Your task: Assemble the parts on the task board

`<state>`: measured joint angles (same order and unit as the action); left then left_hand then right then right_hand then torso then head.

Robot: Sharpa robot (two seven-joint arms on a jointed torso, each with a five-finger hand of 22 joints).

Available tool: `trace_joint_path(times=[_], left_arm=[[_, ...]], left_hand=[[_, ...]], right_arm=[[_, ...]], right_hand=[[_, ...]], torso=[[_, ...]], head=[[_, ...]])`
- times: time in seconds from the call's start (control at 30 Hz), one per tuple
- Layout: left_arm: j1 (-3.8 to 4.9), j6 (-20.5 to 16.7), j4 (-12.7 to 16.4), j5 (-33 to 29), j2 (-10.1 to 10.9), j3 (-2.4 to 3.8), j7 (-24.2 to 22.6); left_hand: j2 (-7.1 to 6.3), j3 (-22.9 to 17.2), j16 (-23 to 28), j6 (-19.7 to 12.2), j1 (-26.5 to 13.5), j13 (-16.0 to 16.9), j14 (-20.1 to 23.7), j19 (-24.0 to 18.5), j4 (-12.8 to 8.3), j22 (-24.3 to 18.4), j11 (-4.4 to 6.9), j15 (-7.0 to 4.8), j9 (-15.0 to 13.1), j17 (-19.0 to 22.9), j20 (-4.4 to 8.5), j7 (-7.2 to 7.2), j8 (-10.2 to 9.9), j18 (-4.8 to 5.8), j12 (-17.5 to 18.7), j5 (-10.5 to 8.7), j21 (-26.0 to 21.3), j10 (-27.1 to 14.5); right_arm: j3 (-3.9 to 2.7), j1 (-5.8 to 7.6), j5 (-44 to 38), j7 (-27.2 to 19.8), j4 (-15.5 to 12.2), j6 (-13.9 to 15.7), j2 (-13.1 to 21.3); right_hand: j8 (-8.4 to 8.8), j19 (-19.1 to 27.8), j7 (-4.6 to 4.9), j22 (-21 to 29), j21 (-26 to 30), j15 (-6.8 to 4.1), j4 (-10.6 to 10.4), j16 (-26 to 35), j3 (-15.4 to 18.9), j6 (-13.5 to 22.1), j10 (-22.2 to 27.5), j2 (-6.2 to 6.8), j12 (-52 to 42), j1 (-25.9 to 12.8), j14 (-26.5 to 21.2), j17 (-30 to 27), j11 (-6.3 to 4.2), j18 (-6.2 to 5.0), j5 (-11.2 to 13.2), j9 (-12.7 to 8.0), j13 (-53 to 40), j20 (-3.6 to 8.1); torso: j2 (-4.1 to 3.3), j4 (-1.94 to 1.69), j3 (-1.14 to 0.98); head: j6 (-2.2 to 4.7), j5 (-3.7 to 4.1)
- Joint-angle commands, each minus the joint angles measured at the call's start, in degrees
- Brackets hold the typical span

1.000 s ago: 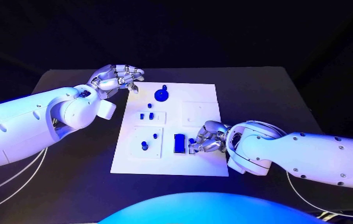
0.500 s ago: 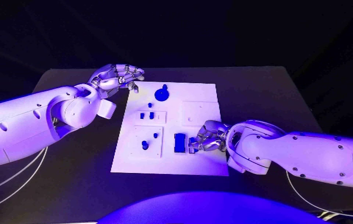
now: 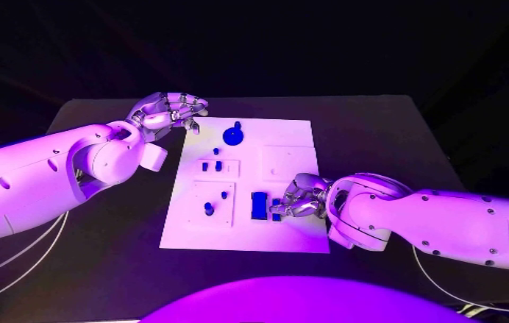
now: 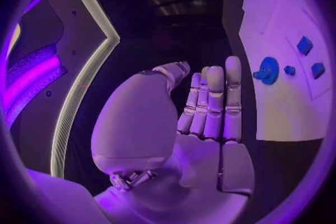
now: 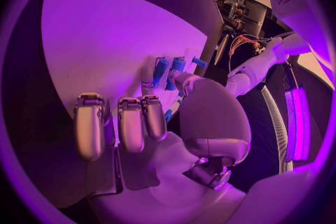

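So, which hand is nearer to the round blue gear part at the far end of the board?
Left. The left hand sits just beside the gear; the right hand is at the board's near end.

Small blue parts (image 3: 233, 134) lie scattered on the white task board (image 3: 292, 235).

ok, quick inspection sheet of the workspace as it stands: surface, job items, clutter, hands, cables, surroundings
Surface: black table, bare around the board.
Job's things: white task board mid-table; round blue part at its far end, small blue parts mid-board, blue block near the right hand.
Clutter: nothing seen.
Hands: left hand off the board's far left corner, fingers partly curled, holding nothing; right hand on the board, pinching a small blue part.
Cables: thin white cables under the left arm.
Surroundings: dark.
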<state>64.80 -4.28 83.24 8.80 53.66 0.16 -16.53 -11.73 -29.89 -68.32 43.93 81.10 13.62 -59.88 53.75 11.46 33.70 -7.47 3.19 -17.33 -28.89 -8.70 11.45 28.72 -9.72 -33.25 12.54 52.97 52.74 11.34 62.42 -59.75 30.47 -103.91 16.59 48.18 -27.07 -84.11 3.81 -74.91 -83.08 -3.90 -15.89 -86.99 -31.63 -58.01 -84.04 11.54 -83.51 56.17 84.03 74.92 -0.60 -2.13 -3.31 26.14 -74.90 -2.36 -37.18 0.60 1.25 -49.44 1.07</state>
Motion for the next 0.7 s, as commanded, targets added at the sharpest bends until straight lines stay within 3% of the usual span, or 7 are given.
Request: trace_joint_path(times=[0.03,0.2,0.37,0.4,0.43,0.57,0.7], left_arm=[[0.02,1.0,0.1,0.3,-0.1,0.04,-0.2],[0.02,1.0,0.1,0.3,-0.1,0.04,-0.1],[0.02,1.0,0.1,0.3,-0.1,0.04,-0.1],[0.02,1.0,0.1,0.3,-0.1,0.04,-0.1],[0.02,1.0,0.1,0.3,-0.1,0.04,-0.1],[0.02,1.0,0.1,0.3,-0.1,0.04,-0.1],[0.02,1.0,0.1,0.4,-0.1,0.04,-0.1]], left_hand=[[0.15,0.0,-0.1,-0.3,-0.4,-0.1,0.3,0.4,0.5,-0.1,0.02,0.14,0.1,-0.1,-0.14,0.34,0.2,-0.85,-0.4,0.03,-0.3,-0.5],[0.15,0.0,-0.1,-0.3,-0.4,-0.1,0.3,0.4,0.5,-0.1,0.02,0.14,0.1,-0.1,-0.14,0.34,0.2,-0.85,-0.4,0.03,-0.3,-0.5],[0.15,0.0,-0.1,-0.3,-0.4,-0.1,0.3,0.4,0.5,-0.1,0.02,0.14,0.1,-0.1,-0.14,0.34,0.2,-0.85,-0.4,0.03,-0.3,-0.5],[0.15,0.0,-0.1,-0.3,-0.4,-0.1,0.3,0.4,0.5,-0.1,0.02,0.14,0.1,-0.1,-0.14,0.34,0.2,-0.85,-0.4,0.03,-0.3,-0.5],[0.15,0.0,-0.1,-0.3,-0.4,-0.1,0.3,0.4,0.5,-0.1,0.02,0.14,0.1,-0.1,-0.14,0.34,0.2,-0.85,-0.4,0.03,-0.3,-0.5],[0.15,0.0,-0.1,-0.3,-0.4,-0.1,0.3,0.4,0.5,-0.1,0.02,0.14,0.1,-0.1,-0.14,0.34,0.2,-0.85,-0.4,0.03,-0.3,-0.5],[0.18,0.0,-0.1,-0.3,-0.4,-0.1,0.3,0.4,0.5,-0.1,0.03,0.14,0.1,-0.1,-0.14,0.34,0.3,-0.85,-0.4,0.03,-0.4,-0.5]], right_arm=[[0.00,-0.08,0.0,-1.0,-0.3,-1.1,0.0],[0.00,-0.08,0.0,-0.9,-0.5,-1.3,0.2],[0.00,-0.08,-0.1,-0.8,-0.2,-2.1,0.4],[0.00,-0.08,-0.2,-0.8,-0.1,-2.2,0.4],[0.00,-0.09,-0.2,-0.8,0.0,-2.3,0.3],[0.00,-0.24,-0.6,-0.7,0.5,-2.4,0.0],[0.01,-0.57,-1.5,-0.3,1.2,-2.0,-0.5]], right_hand=[[0.06,-3.0,-0.04,-13.1,0.3,-0.09,0.0,0.2,0.3,-0.5,-2.8,-0.06,0.1,-0.5,4.5,7.6,0.16,0.59,0.2,0.1,-10.6,0.01],[0.00,-3.0,-0.10,-13.1,0.2,-0.13,0.5,0.2,0.4,-0.5,-2.8,-0.49,0.0,0.0,4.5,7.7,0.10,0.59,0.2,0.1,-10.6,0.04],[-0.09,-3.0,-0.16,-13.1,0.2,-0.20,3.4,0.2,0.8,-0.3,-2.8,-1.06,0.0,2.8,4.5,7.7,0.03,0.59,0.1,0.2,-10.7,0.12],[-0.15,-3.0,-0.31,-13.1,0.2,-0.31,5.2,0.2,0.3,-0.3,-2.8,-1.25,0.0,4.8,4.5,7.8,-0.11,0.60,0.1,0.3,-10.7,0.18],[-0.17,-3.0,-0.32,-13.1,0.2,-0.32,5.6,0.2,0.3,-0.3,-2.8,-1.30,0.0,5.3,4.5,7.8,-0.12,0.60,0.1,0.3,-10.7,0.20],[-0.29,-3.1,-0.52,-13.1,0.1,-0.46,9.1,0.1,0.1,-0.2,-2.9,-0.64,-0.2,8.9,4.5,7.8,-0.30,0.63,0.2,0.4,-10.9,0.34],[-0.30,-3.1,-0.54,-13.1,0.0,-0.46,9.3,0.1,0.1,-0.2,-2.9,-0.65,-0.2,9.1,4.5,7.9,-0.31,0.63,0.1,0.4,-10.9,0.34]], torso=[[-0.01,0.01,-0.02],[0.00,0.02,0.00],[0.01,0.02,0.00],[0.00,0.01,0.00],[0.00,0.02,0.01],[-0.03,-0.01,-0.02],[-0.04,-0.06,-0.05]], head=[[0.01,-0.03],[-0.02,-0.05],[-0.07,-0.01],[-0.08,0.04],[-0.08,0.06],[-0.16,0.03],[-0.18,0.03]])
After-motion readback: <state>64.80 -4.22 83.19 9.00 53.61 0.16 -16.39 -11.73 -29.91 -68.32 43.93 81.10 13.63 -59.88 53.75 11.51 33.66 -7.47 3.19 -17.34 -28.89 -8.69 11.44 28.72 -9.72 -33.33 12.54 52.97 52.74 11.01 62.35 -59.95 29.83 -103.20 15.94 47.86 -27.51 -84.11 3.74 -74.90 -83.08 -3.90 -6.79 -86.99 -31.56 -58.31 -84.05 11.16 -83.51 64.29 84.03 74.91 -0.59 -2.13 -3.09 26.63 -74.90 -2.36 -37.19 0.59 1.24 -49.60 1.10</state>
